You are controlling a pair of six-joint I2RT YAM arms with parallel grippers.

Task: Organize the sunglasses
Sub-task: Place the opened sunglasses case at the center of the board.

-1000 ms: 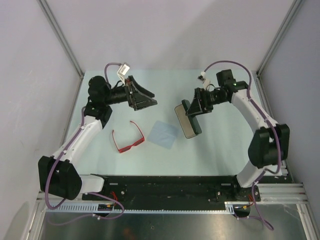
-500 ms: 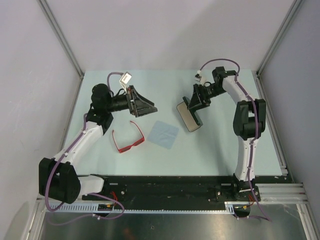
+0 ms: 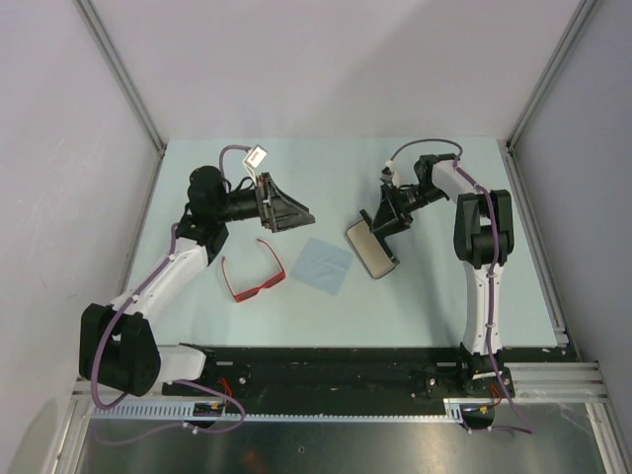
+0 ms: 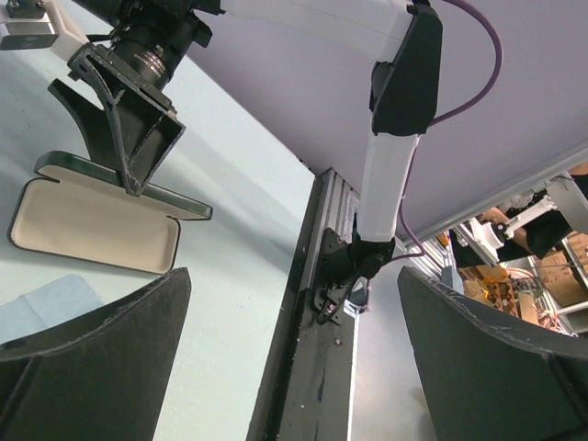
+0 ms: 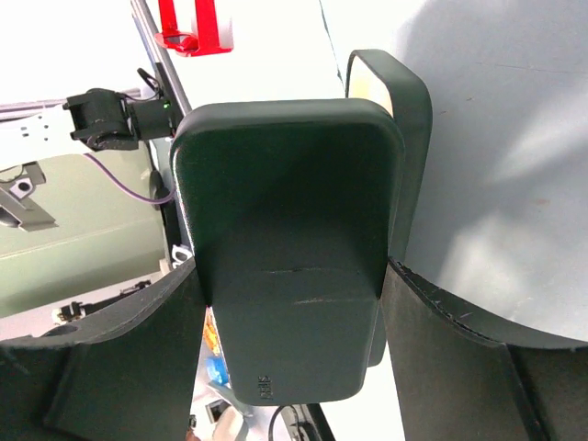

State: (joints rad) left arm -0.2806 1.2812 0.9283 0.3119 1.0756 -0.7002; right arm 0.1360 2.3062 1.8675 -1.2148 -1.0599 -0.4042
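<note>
Top: I see L gripper (image 3: 294, 214) jaws wide, nothing held, hanging over table (image 3: 425, 296); slightly lower vs 1 s ago. Sunglasses (image 3: 252, 277) flat on table, arms unfolded, just left of blue cloth (image 3: 324, 265), unmoved. R gripper (image 3: 379, 219) clamped on raised lid of open black case (image 3: 372, 251); R elbow swung inward since.
L wrist: case tray on table, beige lining up, lid upright in R fingers.
R wrist: lid fills gap betw fingers; bit of red frame at top edge.
</note>
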